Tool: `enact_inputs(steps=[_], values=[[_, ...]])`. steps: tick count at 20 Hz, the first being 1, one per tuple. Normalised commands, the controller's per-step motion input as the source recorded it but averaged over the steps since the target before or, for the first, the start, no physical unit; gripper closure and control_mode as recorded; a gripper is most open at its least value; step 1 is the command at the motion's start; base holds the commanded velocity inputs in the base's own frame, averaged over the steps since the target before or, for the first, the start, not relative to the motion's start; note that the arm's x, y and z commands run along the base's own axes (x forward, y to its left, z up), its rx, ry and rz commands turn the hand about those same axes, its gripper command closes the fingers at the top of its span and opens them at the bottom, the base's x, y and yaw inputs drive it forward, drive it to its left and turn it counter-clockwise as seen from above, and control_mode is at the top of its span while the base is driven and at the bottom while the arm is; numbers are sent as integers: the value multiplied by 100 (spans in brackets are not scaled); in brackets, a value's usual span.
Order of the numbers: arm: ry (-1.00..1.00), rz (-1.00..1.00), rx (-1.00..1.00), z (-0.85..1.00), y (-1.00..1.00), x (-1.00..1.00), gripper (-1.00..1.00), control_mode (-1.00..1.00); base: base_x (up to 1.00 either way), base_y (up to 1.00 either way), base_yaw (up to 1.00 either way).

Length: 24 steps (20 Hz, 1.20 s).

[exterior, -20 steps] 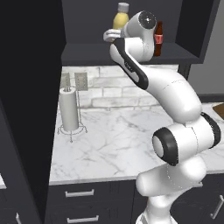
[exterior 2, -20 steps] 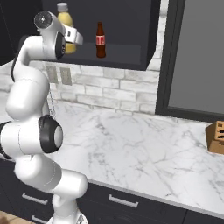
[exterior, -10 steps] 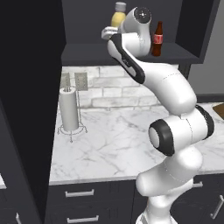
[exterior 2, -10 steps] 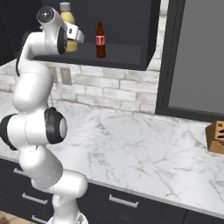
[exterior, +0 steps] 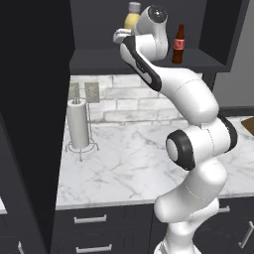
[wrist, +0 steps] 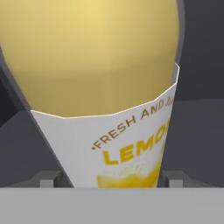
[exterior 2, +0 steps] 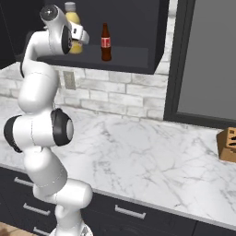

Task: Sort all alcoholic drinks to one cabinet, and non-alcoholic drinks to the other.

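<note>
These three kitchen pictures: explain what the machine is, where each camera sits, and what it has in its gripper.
The machine is a white robot arm on a driving base. Two cameras ride behind it, left and right, looking over a marble counter. The third sits on the hand, looking along the gripper. The arm reaches up into a dark wall cabinet. Its gripper sits around a yellow lemon juice bottle on the shelf, fingertips on either side. A small brown bottle stands beside it. A paper towel roll and a knife block are on the counter.
</note>
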Motion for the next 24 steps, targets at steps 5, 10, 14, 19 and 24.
enact_inputs(steps=[5, 10, 14, 19, 24], values=[[1, -2, 0, -12, 6, 17, 100, -100, 0, 0, 0], [2, -2, 0, -11, 2, 14, 100, -100, 0, 0, 0], [0, -1, 0, -10, 0, 7, 100, -100, 0, 0, 0], [0, -1, 0, -10, 0, 3, 100, -100, 0, 0, 0], [0, -1, 0, -10, 0, 1, -100, -100, 0, 0, 0]])
